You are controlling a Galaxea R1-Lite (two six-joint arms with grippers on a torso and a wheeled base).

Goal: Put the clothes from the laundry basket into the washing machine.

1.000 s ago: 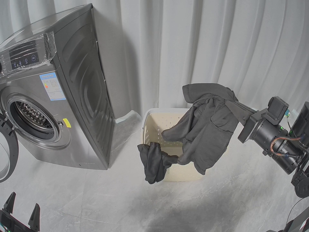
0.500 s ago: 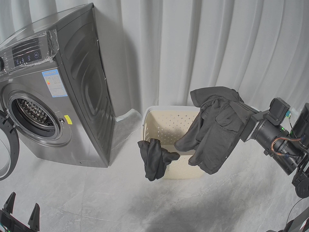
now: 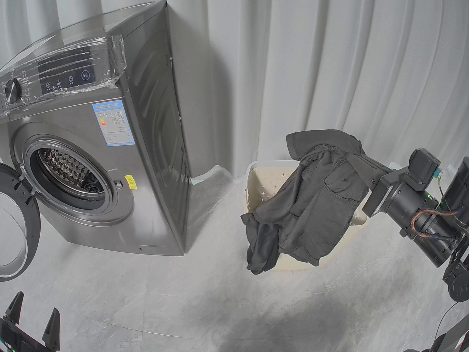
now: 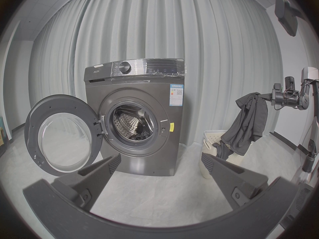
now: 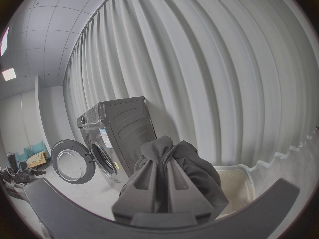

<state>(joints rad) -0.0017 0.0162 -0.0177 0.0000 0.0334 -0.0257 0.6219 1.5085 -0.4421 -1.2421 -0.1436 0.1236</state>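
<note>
Garment [image 3: 317,196] nearer washer [image 3: 146,123], between jaws

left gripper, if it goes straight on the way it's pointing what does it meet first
Probably the washing machine, at the front panel under its drum opening: the left gripper faces it, open, bare floor between. The door hangs open off to one side. Depth is uncertain.

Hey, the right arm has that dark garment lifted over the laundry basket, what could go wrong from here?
1. The grey garment hangs long from the right gripper, and its lower end overlaps the dark cloth draped over the laundry basket rim. Carrying it away may drag that cloth onto the floor.
2. It is pinched at one bunch, so its loose tails could catch on the open door of the washing machine or miss the drum opening.
</note>
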